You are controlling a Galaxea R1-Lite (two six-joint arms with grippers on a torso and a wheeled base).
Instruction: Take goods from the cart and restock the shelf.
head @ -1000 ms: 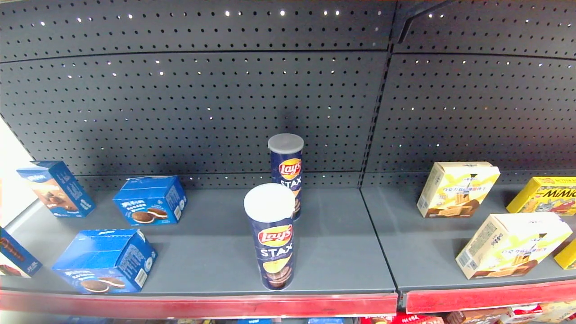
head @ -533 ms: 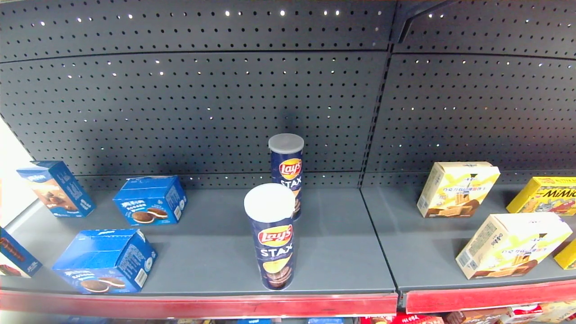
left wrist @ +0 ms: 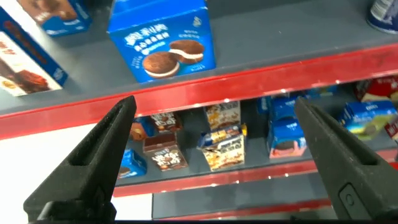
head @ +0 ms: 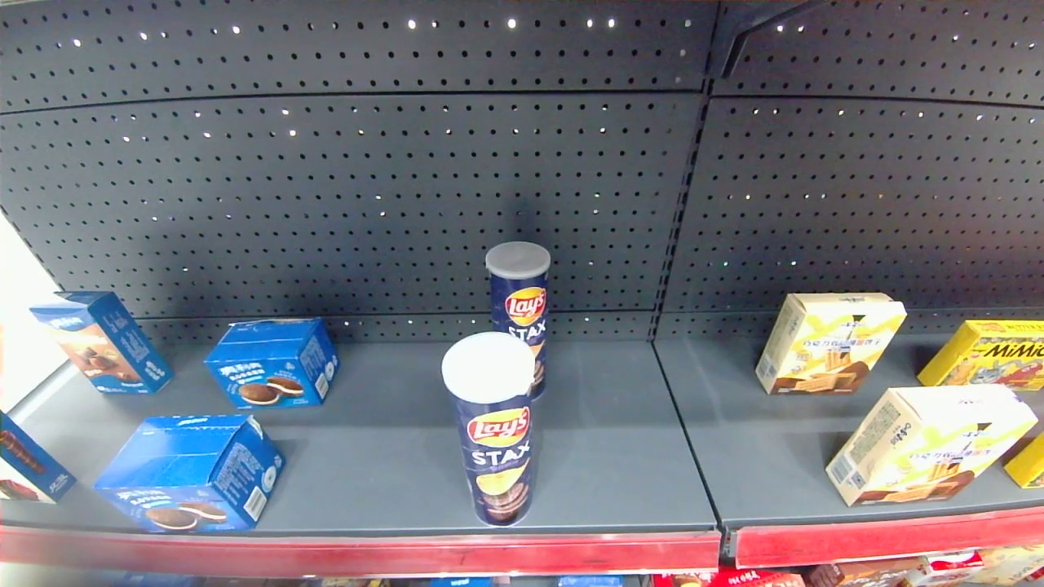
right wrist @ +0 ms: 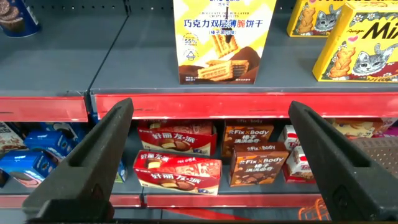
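Two dark blue chip cans stand on the grey shelf (head: 603, 456): one near the front edge (head: 492, 428), one behind it by the pegboard (head: 519, 314). Blue cookie boxes (head: 192, 471) (head: 273, 361) lie to their left. Pale yellow biscuit boxes (head: 828, 342) (head: 926, 444) sit on the right bay. My left gripper (left wrist: 214, 134) is open and holds nothing, in front of the red shelf lip below a blue cookie box (left wrist: 163, 38). My right gripper (right wrist: 211, 121) is open and holds nothing, before the red lip below a biscuit box (right wrist: 222, 38).
A perforated dark back panel (head: 367, 187) rises behind the shelf. The shelf below holds small blue packs (left wrist: 286, 127), red boxes (right wrist: 177, 168) and brown boxes (right wrist: 252, 162). Yellow boxes (head: 987, 352) stand at the far right. Bare shelf lies either side of the cans.
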